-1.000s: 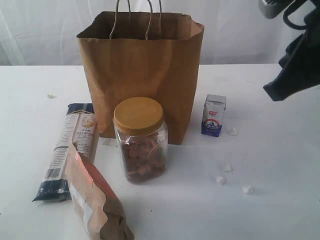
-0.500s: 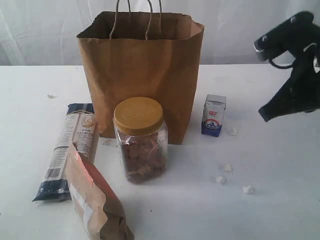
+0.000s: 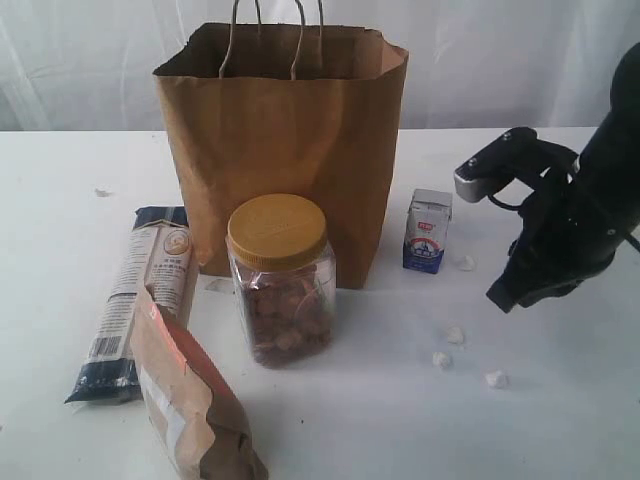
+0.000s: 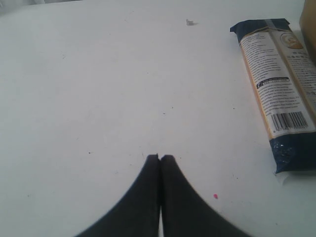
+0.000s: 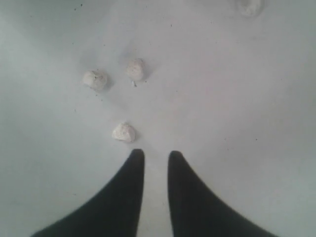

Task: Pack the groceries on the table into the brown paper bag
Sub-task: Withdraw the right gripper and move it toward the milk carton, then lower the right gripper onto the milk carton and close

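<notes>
Right end effector (image 5: 152, 155) slightly parted, tilted over counter (image 5: 232, 108) crumbs (image 5: 123, 132) — left end effector (image 4: 159, 158) pressed together; pasta packet (image 4: 279, 94) print illegible.

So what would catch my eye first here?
The tall brown kraft paper bag stands open at the back of the white table, a clear yellow-lidded jar right in front of it. On the right, a black robot claw hangs low near small white crumbs.

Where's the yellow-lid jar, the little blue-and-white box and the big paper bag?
jar (image 3: 278, 229): exterior view, on its yellow lid.
little box (image 3: 427, 238): exterior view, on its front face.
paper bag (image 3: 290, 140): exterior view, on its front wall.
</notes>
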Available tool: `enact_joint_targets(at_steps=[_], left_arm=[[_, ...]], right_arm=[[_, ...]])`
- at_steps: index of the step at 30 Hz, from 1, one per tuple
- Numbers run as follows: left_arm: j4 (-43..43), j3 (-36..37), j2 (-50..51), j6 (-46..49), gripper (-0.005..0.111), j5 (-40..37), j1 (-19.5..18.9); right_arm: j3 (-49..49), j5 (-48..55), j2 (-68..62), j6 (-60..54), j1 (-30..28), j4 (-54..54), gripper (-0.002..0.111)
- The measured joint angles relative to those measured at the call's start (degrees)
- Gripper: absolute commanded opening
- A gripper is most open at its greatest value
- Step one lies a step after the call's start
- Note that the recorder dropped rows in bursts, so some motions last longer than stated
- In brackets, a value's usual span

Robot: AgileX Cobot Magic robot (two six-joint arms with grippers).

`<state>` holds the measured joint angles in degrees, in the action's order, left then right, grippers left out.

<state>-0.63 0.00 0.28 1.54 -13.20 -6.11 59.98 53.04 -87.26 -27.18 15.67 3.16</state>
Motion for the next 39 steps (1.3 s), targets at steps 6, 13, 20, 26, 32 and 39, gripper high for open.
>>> enact_joint_targets(at_steps=[6,13,20,26,32,39], left_arm=[[0.0,0.0,0.0,0.0,0.0,0.0,0.0],[0.0,0.0,0.0,0.0,0.0,0.0,0.0],[0.0,0.0,0.0,0.0,0.0,0.0,0.0],[0.0,0.0,0.0,0.0,0.0,0.0,0.0],[0.0,0.0,0.0,0.0,0.0,0.0,0.0],[0.0,0.0,0.0,0.0,0.0,0.0,0.0]], right_arm=[[-1.2,1.2,-0.2,-1.9,0.0,1.0,0.069],[-0.7,-0.3,-0.4,2.0,0.0,0.9,0.069],[6.5,2.8,-1.0,5.6,0.0,-2.8,0.069],[16.9,10.4,-7.3,1.9,0.0,-7.0,0.069],[18.2,6.3,-10.6,-8.1,0.0,-6.6,0.069],[18.2,-2.8,-11.1,-11.8,0.0,-5.7,0.069]])
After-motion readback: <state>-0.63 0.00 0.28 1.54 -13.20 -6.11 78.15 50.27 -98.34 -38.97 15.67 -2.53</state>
